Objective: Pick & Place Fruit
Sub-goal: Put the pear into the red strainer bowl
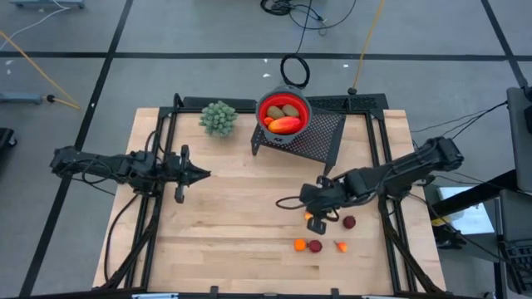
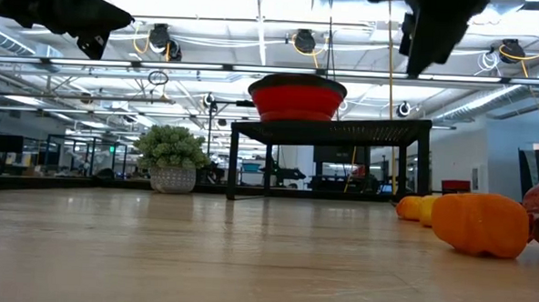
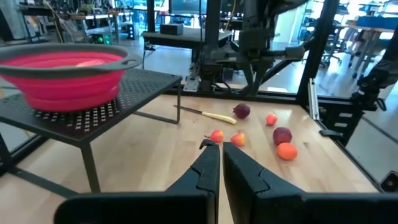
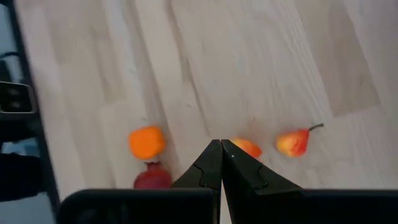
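On the pale wooden counter [image 1: 233, 224], a red bowl [image 1: 283, 110] on a black mesh stand [image 1: 320, 137] holds four fruit; small pieces [image 1: 314, 246] lie loose near the right jaws [image 1: 314, 210], closed and empty like the left [image 1: 204, 174]. Descending shut could scatter them.

Place: open robotics lab or office floor.
Signs: behind the wooden table [image 2: 201, 248], rows of desks with monitors [image 2: 5, 144], ceiling lights [image 2: 303, 40], floor cables [image 1: 295, 71].

- Left arm [image 1: 116, 166]: matte black, jointed segments, black cable alongside.
- Right arm [image 1: 399, 170]: matte black, jointed segments.
- Fingers [image 3: 208, 174]: dark, angular, tapering to narrow tips.
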